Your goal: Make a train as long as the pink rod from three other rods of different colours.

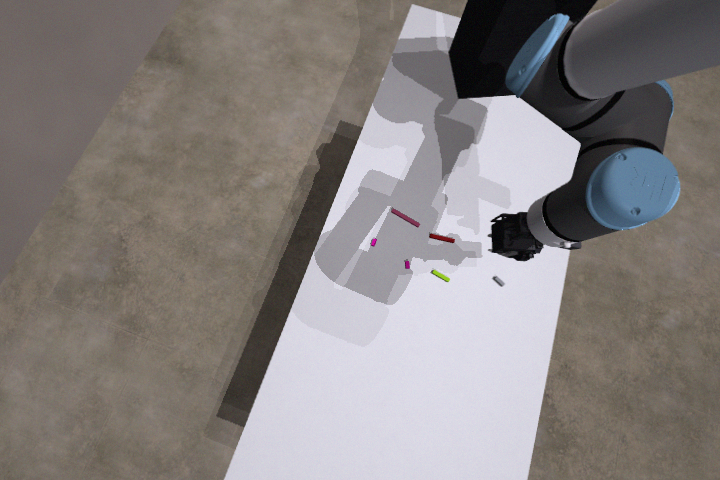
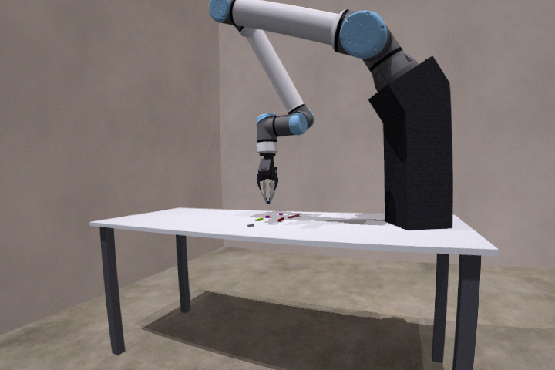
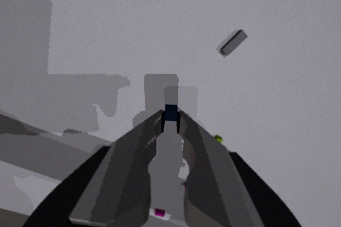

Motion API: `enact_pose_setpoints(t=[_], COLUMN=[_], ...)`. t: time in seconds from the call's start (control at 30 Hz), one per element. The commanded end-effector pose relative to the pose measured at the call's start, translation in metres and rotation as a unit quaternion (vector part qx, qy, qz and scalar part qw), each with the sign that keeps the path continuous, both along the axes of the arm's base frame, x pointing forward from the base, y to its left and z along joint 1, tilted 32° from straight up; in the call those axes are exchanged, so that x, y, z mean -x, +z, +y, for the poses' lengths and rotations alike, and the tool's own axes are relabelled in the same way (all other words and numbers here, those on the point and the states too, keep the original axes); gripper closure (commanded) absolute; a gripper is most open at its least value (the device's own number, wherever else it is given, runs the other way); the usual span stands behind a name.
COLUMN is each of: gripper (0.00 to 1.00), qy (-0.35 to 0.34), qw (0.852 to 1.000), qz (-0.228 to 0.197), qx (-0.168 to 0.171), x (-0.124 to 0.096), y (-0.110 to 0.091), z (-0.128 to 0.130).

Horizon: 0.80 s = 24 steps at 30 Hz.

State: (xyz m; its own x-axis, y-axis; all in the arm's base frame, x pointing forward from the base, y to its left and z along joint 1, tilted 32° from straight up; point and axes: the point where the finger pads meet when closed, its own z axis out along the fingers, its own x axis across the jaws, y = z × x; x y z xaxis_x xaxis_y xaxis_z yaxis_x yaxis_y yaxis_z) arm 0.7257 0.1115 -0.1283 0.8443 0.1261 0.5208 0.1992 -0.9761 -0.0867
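White table (image 1: 406,384) (image 2: 156,224) here; pink, red, lime, grey and two magenta rods (image 1: 405,217) (image 2: 294,216) lying loosely scattered on it.

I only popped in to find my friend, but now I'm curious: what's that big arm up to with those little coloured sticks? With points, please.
The arm holds a tiny dark blue rod (image 2: 268,202) (image 3: 170,113) in the tips of its hand (image 1: 490,242) (image 2: 268,201) (image 3: 170,113), above the white table (image 1: 429,384) (image 2: 156,222). The pink rod (image 1: 405,217) (image 2: 294,216), red rod (image 1: 441,237) (image 2: 280,219), lime rod (image 1: 440,275) (image 2: 259,219) (image 3: 218,138), grey rod (image 1: 498,280) (image 2: 250,225) (image 3: 233,43) and two short magenta ones lie scattered. It's meant to line up three differently coloured rods, matching the pink one's length; no line exists yet.
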Motion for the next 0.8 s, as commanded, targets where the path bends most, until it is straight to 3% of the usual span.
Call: enact_pose_setpoints(t=[0.0,0.5,0.77], gripper=[1.00,1.00,1.00], qy=[0.000,0.000,0.000], qw=[1.000,1.000,1.000], qz=[0.000,0.000,0.000], qx=[0.000,0.000,0.000], x=[-0.002,-0.033,-0.040], y=[-0.003,-0.055,-0.067], z=[0.001,0.012,0.014])
